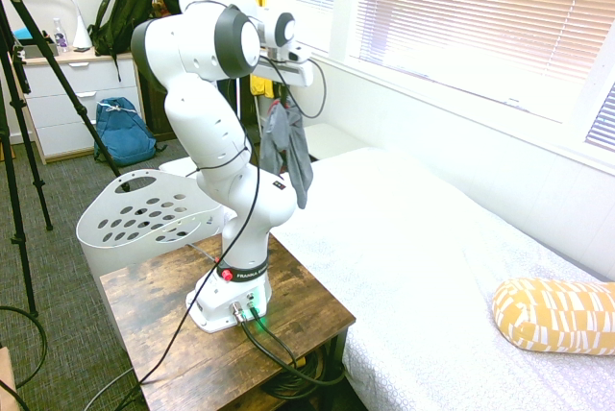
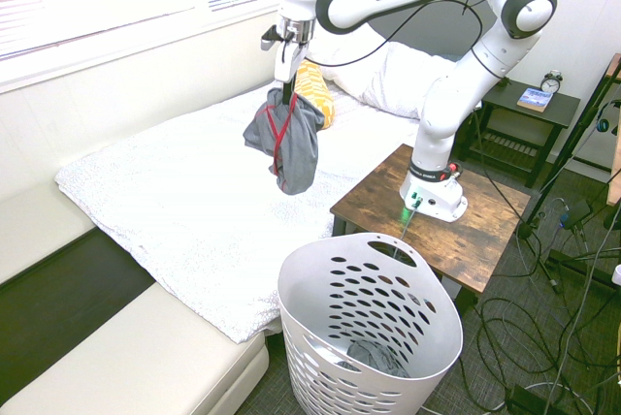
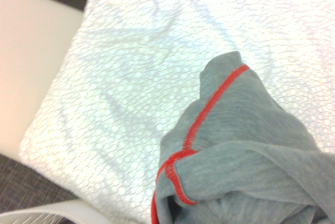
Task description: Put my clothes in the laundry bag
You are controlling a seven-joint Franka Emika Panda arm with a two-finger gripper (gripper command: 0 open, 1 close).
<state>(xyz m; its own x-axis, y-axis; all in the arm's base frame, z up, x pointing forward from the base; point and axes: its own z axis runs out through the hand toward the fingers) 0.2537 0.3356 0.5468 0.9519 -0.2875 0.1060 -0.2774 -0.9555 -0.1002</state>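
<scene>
The pincer [image 2: 290, 85] points straight down above the bed, clamped on the top of the grey garment [image 2: 285, 139], which hangs free beneath it in a bunched fold. Red trim runs down the front of the cloth in the second exterior view and shows as a stitched red seam in the wrist view [image 3: 209, 106]. The garment's lowest tip hangs clear of the white bedspread [image 2: 175, 202], with open air all round it.

Below the hanging cloth the bedspread lies flat and bare, and its near corner drapes over the mattress edge. Beyond that edge a pale cushioned bench [image 2: 126, 357] runs alongside, with a strip of dark floor between it and the wall.

The laundry hamper [image 2: 374, 323] stands on the carpet just beside the corner of the bed and against the edge of the wooden surface [image 2: 466, 231] that carries the arm. Its mouth is wide open and faces up, and something grey lies at its bottom. The garment is off to the bed side of the hamper's rim, higher than the rim and not over the mouth.

In the first exterior view a yellow patterned pillow [image 1: 557, 315] lies on the bed, well apart from the cloth, and a blue backpack [image 1: 123, 131] sits on the floor by a white dresser [image 1: 62, 104].
</scene>
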